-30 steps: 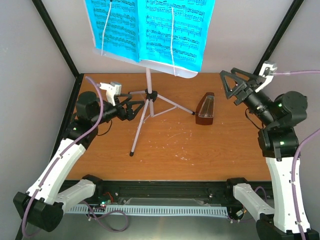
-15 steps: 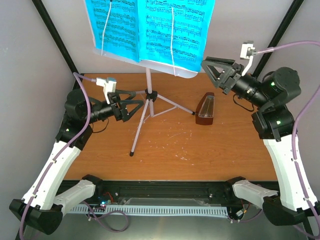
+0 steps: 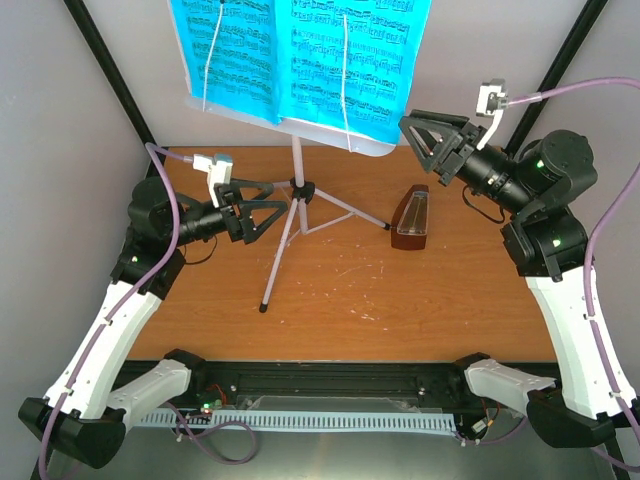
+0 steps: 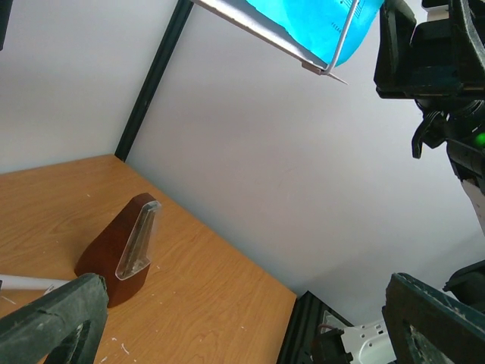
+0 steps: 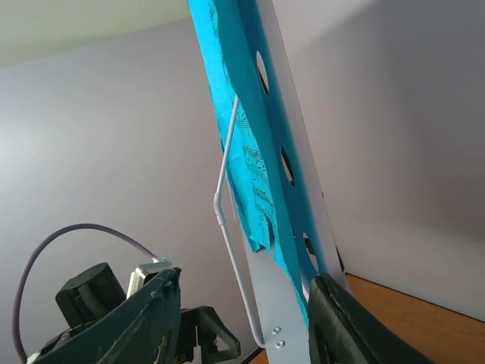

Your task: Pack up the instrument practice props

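Observation:
The silvery music stand (image 3: pixel 370 148) rises on its tripod (image 3: pixel 293 185) at the table's back, with cyan sheet-music pages (image 3: pixel 300 60) on its desk. Right of the tripod stands the brown metronome (image 3: pixel 412 218), its clear cover (image 4: pixel 138 241) showing in the left wrist view. My right gripper (image 3: pixel 415 140) hovers at the desk's lower right corner. It is open, and its jaws straddle the desk's edge (image 5: pixel 273 303) and the pages (image 5: pixel 235 114); one finger (image 5: pixel 341 326) is close against the desk. My left gripper (image 3: pixel 268 208) is open and empty beside the tripod's hub.
A thin wire page retainer (image 5: pixel 223 212) runs down the front of the sheets. Black frame posts (image 3: pixel 110 70) and grey walls close in the wooden table (image 3: pixel 340 300). From the left wrist, the right arm (image 4: pixel 432 61) looms beside the desk's lower lip (image 4: pixel 265 30).
My right gripper has swung left and up to the desk's right corner, and its jaws have narrowed. The left arm rose a little early on, then held still.

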You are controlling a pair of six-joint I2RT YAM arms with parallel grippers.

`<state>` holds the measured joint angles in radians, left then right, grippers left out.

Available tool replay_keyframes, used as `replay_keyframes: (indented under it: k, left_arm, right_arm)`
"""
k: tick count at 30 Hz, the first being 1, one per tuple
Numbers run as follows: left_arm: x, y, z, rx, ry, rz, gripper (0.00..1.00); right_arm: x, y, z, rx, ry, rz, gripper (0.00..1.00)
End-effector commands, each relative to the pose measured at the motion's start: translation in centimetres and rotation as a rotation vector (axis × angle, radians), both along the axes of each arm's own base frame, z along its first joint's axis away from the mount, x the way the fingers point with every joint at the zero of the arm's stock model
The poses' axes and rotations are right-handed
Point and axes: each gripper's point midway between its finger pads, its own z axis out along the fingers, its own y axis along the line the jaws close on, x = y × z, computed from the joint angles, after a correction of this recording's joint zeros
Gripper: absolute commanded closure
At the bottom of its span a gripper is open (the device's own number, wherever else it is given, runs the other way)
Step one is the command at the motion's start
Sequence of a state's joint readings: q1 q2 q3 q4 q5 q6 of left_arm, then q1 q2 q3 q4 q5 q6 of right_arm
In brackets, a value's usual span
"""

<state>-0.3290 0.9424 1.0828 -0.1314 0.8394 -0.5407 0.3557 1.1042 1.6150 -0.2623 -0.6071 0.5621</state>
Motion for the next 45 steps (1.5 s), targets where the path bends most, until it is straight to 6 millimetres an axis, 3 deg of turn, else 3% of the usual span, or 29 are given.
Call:
replay_keyframes:
  k: [1, 4, 15, 35, 39, 45]
  left_arm:
    - [-0.7, 0.0, 1.8, -0.033, -0.037, -0.024, 0.01]
    - [-0.9, -0.1, 2.0, -0.037, -0.042, -0.038, 0.01]
    - [-1.1, -0.2, 2.2, -0.047, -0.05, -0.053, 0.01]
    - [-1.5, -0.2, 3.2, -0.056, -0.078, -0.068, 0.01]
    - [-1.7, -0.3, 3.5, -0.057, -0.091, -0.085, 0.01]
    - [-2.4, -0.1, 6.5, -0.076, -0.178, -0.092, 0.01]
  right_arm:
    - [-0.2, -0.4, 0.9, -0.009, -0.032, -0.037, 0.53]
    - [-0.1, 0.0, 0.7, -0.014, -0.026, -0.012, 0.53]
    - [-0.5, 0.3, 1.3, -0.017, -0.051, 0.014, 0.7]
    - [0.1, 1.9, 2.3, -0.024, -0.083, 0.05, 0.72]
    - [0.6, 2.3, 2.7, -0.025, -0.093, 0.032, 0.66]
    - [1.6, 2.8, 3.6, -0.043, -0.121, -0.019, 0.66]
